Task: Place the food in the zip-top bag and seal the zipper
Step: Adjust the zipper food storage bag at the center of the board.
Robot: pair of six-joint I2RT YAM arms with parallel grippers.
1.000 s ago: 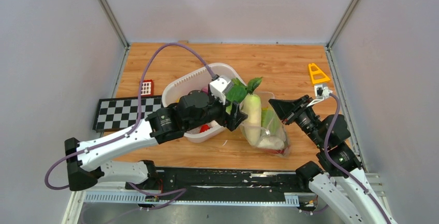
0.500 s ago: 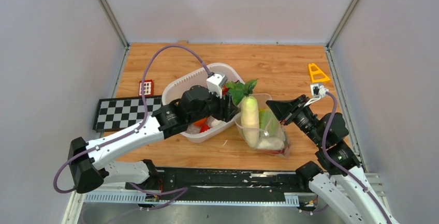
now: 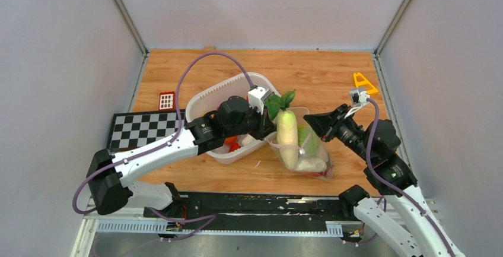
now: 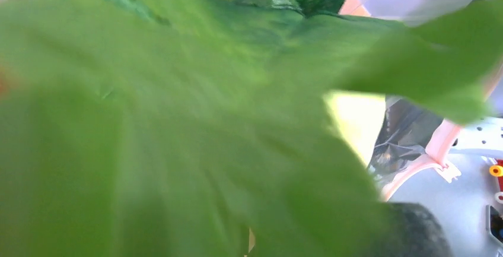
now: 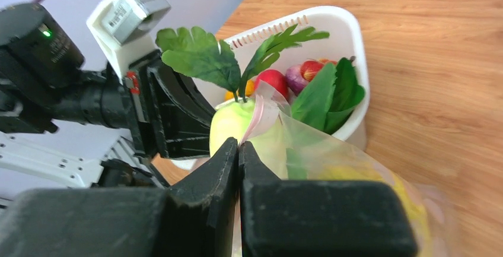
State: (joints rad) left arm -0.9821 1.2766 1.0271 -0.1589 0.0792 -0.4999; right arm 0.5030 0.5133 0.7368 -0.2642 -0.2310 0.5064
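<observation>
**Radish of long white plastic (image 3: 287,135) only part-way into the bag: seating it fully**

Found at the centre of the overhead frame: root end down inside the clear floppy zip-top bag with pale pink spots (image 3: 325,165), green leafy crown poking out past the mouth toward the white plastic tub (image 3: 219,89). Bag held up by its rim above the wooden surface (image 3: 332,73), just right of that tub.

Right pincer (image 5: 239,144) pressed shut on the bag's rim, with the thin pale pink zipper strip (image 5: 256,116) rising out of the closed tips and draped over the radish's shoulder. Left pincer (image 3: 267,125) closed narrow, right beside the leaves. Hard to say whether pinching a leaf or nothing at all, its wrist view being filled with blurred green.

Judged best from here:
- Hold the rim high and taut with the right, to prevent a folded mouth under the radish.
- Push along the radish's own length, never sideways, to avoid dragging the floppy film.
- Aim for a crown sunk below the zipper line; otherwise no seal possible.
- Leave room for the red and purple pieces (image 5: 276,82) lying in the tub.
</observation>
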